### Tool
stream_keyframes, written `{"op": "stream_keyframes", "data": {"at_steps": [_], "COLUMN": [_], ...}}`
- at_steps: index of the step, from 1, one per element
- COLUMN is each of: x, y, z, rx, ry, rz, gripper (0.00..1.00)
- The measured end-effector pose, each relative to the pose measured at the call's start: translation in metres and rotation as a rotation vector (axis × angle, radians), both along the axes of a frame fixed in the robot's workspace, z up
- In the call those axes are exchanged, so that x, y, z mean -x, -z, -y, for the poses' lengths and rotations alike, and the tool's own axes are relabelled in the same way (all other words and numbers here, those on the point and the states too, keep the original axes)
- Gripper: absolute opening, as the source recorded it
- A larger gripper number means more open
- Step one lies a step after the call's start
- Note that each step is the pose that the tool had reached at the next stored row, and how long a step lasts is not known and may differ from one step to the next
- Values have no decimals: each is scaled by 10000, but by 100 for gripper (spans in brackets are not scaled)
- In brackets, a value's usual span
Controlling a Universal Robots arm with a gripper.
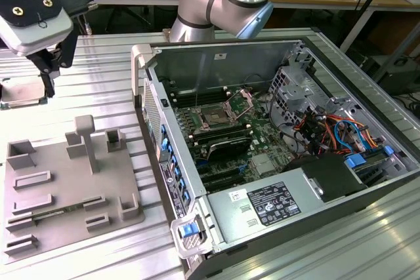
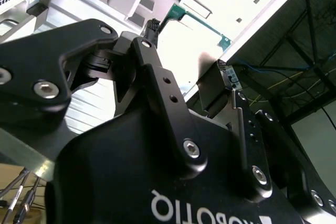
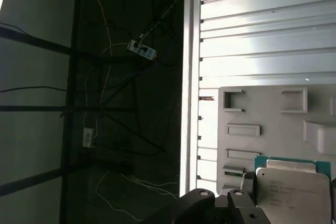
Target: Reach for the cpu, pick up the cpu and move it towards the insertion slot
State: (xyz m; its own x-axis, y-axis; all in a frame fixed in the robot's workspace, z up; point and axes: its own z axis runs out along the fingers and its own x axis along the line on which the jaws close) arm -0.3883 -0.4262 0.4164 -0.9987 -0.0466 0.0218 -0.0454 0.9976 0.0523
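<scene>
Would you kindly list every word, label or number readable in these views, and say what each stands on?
None reads whole.
cpu: faint lines of print, too blurred.
White label on the computer's power supply: too small.
gripper: white lettering on its body, upside down and cut off by the picture's edge.

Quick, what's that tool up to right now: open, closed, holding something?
Tool: open, holding nothing, just above the cpu.
</scene>
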Motion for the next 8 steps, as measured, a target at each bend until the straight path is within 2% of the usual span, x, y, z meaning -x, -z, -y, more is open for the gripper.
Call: {"op": "stream_keyframes", "data": {"at_steps": [6,8], "x": [-67,-115], "y": [0,0], "z": [0,-1], "rx": [0,0], "ry": [2,3], "rz": [0,0], "gripper": [55,55]}}
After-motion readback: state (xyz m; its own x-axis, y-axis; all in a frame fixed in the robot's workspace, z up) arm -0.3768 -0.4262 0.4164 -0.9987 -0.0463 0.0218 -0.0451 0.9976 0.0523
